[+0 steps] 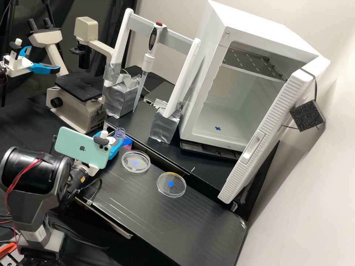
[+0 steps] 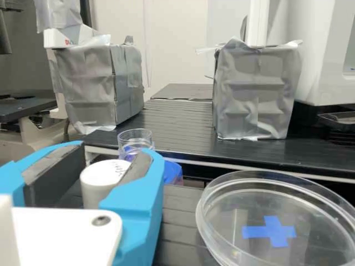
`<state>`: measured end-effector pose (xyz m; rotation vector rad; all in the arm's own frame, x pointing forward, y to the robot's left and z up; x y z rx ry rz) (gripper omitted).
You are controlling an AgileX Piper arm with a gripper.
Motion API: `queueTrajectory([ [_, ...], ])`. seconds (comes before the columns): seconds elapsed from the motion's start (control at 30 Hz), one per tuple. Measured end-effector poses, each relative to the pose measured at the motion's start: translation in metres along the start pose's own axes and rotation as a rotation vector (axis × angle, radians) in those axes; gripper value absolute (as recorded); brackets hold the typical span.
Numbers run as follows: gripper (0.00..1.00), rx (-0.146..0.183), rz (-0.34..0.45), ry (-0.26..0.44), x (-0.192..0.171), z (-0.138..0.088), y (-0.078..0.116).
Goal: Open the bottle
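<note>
- Evidently spread wide: white gripper with bright blue fingers [image 2: 113,158] flanks the round, white-capped bottle [image 2: 101,180], presumably for clamping its cap.
- Bottle location: ribbed black benchtop's [image 1: 155,218] far-left corner (cap on).

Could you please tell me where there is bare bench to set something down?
Bare black bench top runs from the nearer petri dish toward the near edge. It is crowded around the gripper, by the white cap and clear cup.
</note>
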<state>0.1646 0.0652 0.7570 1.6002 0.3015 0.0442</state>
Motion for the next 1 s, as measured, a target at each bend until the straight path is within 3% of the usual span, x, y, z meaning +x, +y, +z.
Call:
queueTrajectory([
  [0.2,1.0,0.011,0.025,0.011,-0.002,-0.004,0.004],
  [0.3,1.0,0.019,0.032,0.025,-0.01,-0.009,0.015],
  [0.4,1.0,0.004,0.059,0.063,-0.022,-0.015,0.033],
  [0.5,1.0,-0.001,0.129,0.11,-0.036,-0.021,0.05],
  [0.63,1.0,-0.006,0.279,0.153,-0.044,-0.024,0.068],
  [0.7,1.0,0.028,0.367,0.153,-0.042,-0.023,0.072],
  [0.77,1.0,0.033,0.434,0.131,-0.038,-0.018,0.076],
  [0.83,1.0,0.028,0.455,0.103,-0.036,-0.011,0.079],
  [1.0,1.0,0.085,0.462,0.07,-0.033,0.001,0.085],
])
